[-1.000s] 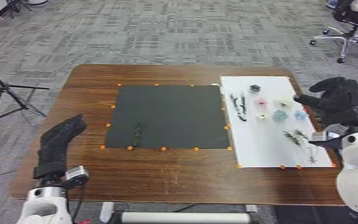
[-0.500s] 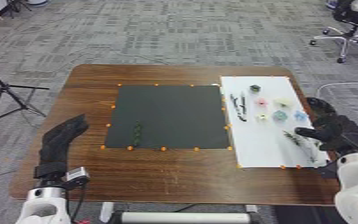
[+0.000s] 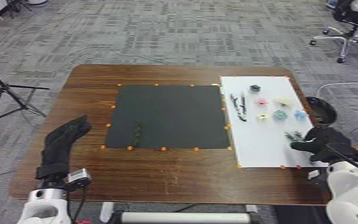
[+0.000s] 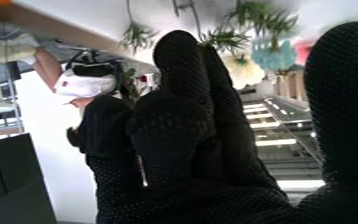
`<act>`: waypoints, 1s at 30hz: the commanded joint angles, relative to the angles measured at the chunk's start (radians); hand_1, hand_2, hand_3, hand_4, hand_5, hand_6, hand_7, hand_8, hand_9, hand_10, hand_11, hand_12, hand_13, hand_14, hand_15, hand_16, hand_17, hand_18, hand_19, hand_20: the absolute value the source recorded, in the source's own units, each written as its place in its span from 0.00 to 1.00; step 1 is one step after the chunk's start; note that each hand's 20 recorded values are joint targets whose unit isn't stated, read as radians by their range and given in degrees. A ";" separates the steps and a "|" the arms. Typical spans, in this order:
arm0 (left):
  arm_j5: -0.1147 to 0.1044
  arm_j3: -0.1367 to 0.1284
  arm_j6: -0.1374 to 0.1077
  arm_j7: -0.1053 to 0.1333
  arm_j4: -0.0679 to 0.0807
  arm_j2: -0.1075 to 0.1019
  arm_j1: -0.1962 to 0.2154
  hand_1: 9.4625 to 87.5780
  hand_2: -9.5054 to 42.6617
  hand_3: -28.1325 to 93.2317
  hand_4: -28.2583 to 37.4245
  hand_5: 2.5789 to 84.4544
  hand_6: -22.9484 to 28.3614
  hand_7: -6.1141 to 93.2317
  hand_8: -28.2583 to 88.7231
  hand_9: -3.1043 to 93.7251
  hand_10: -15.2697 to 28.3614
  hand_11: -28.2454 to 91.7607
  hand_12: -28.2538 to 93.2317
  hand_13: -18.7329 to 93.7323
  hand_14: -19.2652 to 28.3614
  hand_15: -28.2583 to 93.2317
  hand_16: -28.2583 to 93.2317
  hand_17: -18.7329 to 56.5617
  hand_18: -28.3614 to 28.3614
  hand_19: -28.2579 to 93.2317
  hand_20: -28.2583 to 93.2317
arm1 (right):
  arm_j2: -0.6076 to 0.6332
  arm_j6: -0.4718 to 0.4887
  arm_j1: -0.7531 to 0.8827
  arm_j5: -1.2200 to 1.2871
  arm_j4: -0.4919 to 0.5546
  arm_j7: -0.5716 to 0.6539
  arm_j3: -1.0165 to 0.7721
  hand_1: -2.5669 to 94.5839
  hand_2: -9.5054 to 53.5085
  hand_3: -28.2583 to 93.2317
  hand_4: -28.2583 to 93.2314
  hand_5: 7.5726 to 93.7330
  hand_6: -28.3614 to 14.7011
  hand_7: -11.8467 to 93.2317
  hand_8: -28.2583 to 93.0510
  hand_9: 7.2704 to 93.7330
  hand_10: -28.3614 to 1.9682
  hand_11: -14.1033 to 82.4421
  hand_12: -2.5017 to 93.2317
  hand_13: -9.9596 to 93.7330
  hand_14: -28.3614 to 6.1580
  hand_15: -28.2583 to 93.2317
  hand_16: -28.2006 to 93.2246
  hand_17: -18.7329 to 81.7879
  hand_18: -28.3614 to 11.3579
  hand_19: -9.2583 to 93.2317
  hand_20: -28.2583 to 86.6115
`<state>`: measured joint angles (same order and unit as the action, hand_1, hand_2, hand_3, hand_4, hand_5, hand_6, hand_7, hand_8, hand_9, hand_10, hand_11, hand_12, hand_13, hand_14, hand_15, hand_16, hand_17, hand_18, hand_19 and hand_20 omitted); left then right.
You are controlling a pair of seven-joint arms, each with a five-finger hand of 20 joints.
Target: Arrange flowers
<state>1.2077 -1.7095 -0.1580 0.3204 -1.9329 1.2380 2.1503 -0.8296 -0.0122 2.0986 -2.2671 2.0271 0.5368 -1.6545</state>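
In the head view, my right hand [image 3: 321, 145] is over the right edge of the white sheet [image 3: 257, 148], beside green sprigs [image 3: 293, 136]. The right wrist view has my right hand [image 4: 180, 125] open and empty, its thumb apart, with sprigs [image 4: 260, 19] and a teal flower [image 4: 275, 52] beyond. Pink [image 3: 262, 101], yellow [image 3: 262, 116], cream [image 3: 284, 102], teal [image 3: 279, 115] and blue [image 3: 301, 115] flowers lie on the sheet, with dark stems [image 3: 242, 107]. One green sprig [image 3: 137, 134] lies on the black mat [image 3: 171, 110]. My left hand [image 3: 62, 137] is open at the table's left edge.
Orange markers [image 3: 164, 148] surround the mat and sheet on the brown table [image 3: 193, 175]. A small dark flower [image 3: 254, 88] is near the sheet's far end. A tripod [image 3: 5, 89] stands left of the table, and a black round seat [image 3: 322, 111] is beyond its right edge.
My right hand has come down from beside the flowers toward the near right part of the sheet, now beside the sprigs. The left hand has barely moved.
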 commanded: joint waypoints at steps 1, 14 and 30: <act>0.006 0.000 0.016 -0.011 -0.006 0.010 0.008 0.18 0.26 0.82 0.00 0.56 0.52 0.18 0.18 0.52 0.67 0.40 0.33 0.51 0.77 0.40 0.25 0.30 0.75 0.35 0.37 | -0.005 -0.025 -0.008 -0.015 -0.012 0.034 0.034 0.51 0.00 0.71 0.10 0.61 0.53 0.35 0.22 0.77 0.50 0.59 0.42 0.92 0.75 0.78 0.54 0.73 0.26 1.00 0.77; -0.003 -0.011 0.014 -0.016 -0.013 0.001 0.009 0.18 0.26 0.82 0.00 0.56 0.52 0.18 0.18 0.52 0.67 0.40 0.33 0.51 0.77 0.40 0.25 0.30 0.75 0.35 0.37 | 0.019 -0.183 -0.031 0.112 0.057 0.029 -0.015 0.69 0.00 0.63 0.19 0.75 0.61 0.37 0.47 0.93 0.62 0.48 0.51 1.00 0.80 0.74 0.54 0.81 0.32 1.00 0.76; -0.027 -0.028 -0.005 -0.015 -0.017 -0.019 0.030 0.16 0.28 0.82 0.00 0.57 0.53 0.18 0.18 0.53 0.67 0.40 0.33 0.51 0.77 0.40 0.25 0.30 0.75 0.35 0.37 | 0.017 -0.108 -0.592 0.479 0.080 -0.023 0.417 0.69 0.00 0.65 0.19 0.77 0.56 0.41 0.43 0.95 0.62 0.47 0.48 1.00 0.80 0.74 0.51 0.83 0.36 1.00 0.74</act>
<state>1.1917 -1.7321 -0.1536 0.3099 -1.9405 1.2273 2.1580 -0.7696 -0.1597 1.8338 -1.7922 2.1560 0.5564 -1.4990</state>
